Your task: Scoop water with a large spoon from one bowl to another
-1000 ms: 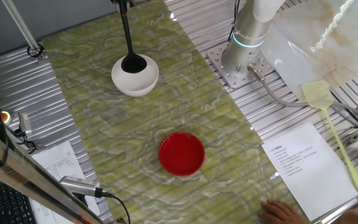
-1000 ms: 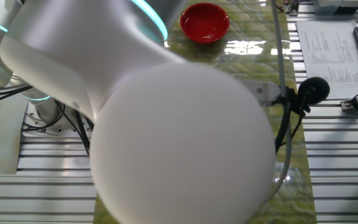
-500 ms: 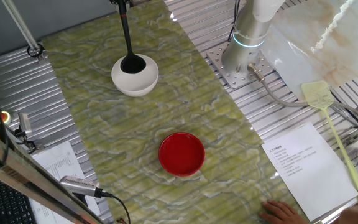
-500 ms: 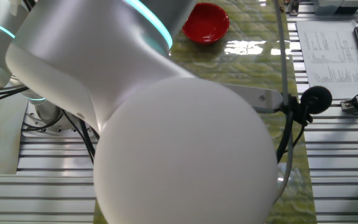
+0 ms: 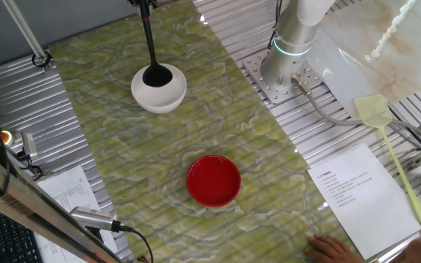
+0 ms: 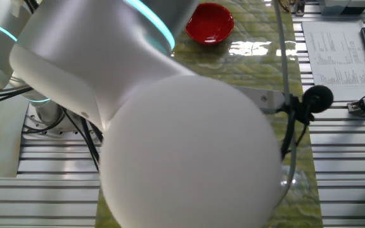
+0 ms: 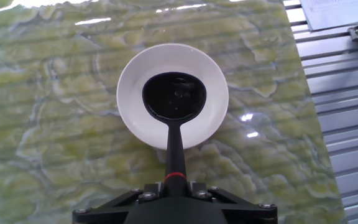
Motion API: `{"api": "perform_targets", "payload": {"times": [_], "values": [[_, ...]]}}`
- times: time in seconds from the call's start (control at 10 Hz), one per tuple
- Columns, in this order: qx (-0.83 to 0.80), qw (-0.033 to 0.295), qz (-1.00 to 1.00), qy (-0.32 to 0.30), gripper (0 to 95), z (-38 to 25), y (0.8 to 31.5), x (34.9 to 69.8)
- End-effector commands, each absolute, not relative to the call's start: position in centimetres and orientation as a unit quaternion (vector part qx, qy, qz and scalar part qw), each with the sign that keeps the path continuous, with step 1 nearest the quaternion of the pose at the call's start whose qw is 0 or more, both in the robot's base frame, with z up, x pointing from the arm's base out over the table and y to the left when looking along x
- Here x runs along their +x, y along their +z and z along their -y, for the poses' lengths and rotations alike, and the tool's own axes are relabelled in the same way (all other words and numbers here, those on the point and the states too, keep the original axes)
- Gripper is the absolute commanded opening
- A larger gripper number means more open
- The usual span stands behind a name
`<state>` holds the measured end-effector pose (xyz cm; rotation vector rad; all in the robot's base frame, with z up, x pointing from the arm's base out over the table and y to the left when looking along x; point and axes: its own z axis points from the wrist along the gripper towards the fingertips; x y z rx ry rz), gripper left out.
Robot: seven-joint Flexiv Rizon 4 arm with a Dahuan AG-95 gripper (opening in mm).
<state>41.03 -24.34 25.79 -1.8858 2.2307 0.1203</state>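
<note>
Seeing large spoon (image 7: 173,99) scoop inside white bowl (image 7: 213,74) near desk's far edge; red bowl (image 5: 213,180) well apart, mid-desk. Fingers (image 7: 173,184) clamped on spoon handle, tips cut off. Arm blocks most of other fixed view. Water indiscernible.

White bowl (image 5: 158,89) sits upright near the far end of the green marbled mat. Black ladle (image 7: 174,99): round deep scoop inside the white bowl, level, a faint wet sheen (image 7: 178,94) in it; long thin handle rises near-vertical out of frame. Red bowl (image 5: 213,180), glossy, shallow, upright, lies well apart, nearer and to the right; contents not discernible.
</note>
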Motion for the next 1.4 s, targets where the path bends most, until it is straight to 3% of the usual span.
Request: {"api": "perform_targets", "payload": {"times": [0.1, 0.6, 1.4], "values": [[-0.640, 0.106, -0.759, 0.041, 0.0, 24.7, 25.6, 40.8], [-0.646, 0.075, -0.759, 0.036, 0.0, 24.7, 25.0, 41.1], [-0.639, 0.058, -0.766, 0.036, 0.0, 23.5, 24.8, 41.9]]}}
